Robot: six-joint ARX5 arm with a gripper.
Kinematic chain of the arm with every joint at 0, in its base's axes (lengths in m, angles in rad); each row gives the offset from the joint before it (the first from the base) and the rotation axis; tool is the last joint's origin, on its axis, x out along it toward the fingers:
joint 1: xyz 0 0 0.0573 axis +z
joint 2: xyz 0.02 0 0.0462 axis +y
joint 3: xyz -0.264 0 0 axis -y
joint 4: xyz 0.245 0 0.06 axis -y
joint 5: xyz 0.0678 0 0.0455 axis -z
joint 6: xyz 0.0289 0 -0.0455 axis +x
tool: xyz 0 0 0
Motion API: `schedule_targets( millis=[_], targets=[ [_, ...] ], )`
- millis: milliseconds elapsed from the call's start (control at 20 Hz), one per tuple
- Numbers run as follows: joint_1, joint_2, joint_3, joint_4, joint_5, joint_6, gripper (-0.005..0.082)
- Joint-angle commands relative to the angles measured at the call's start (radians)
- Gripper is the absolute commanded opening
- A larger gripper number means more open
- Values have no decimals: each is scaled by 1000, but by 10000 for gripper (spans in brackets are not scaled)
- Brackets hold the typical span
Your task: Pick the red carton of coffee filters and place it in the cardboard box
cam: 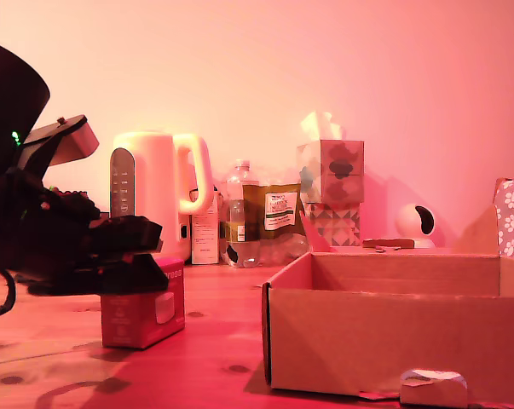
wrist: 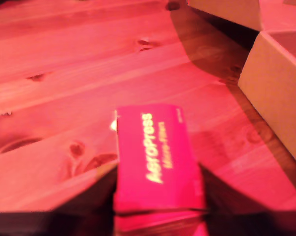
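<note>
The red carton of coffee filters (wrist: 155, 164) sits on the table (wrist: 54, 98) between the jaws, which grasp its sides.

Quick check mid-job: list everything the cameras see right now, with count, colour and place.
carton: 1, red, on table, exterior view's left
box: 1, brown, exterior view's right, apart from carton
kettle: 1, pale, back
bottle: 1, clear, beside kettle
pouch: 1, dark with label, back
tissue boxes: 2, patterned, stacked, back
camera: 1, white, behind box
claw: 1, black, straddling carton top; contact unclear
</note>
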Motion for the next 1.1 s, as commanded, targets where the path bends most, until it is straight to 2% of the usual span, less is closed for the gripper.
schedule_targets(
  millis=[0, 300, 500, 700, 900, 950, 1050],
  targets=[
    [0, -24, 0, -21, 21, -1, 198],
    [0, -366, 0, -247, 25, 30, 198],
    [-14, -527, 0, -292, 26, 29, 198],
    [-62, -514, 0, -201, 67, 27, 198],
    [-115, -431, 6, -24, 67, 25, 198],
    [-126, -402, 22, -11, 68, 25, 198],
    [-146, -340, 77, -6, 105, 25, 198]
  ],
)
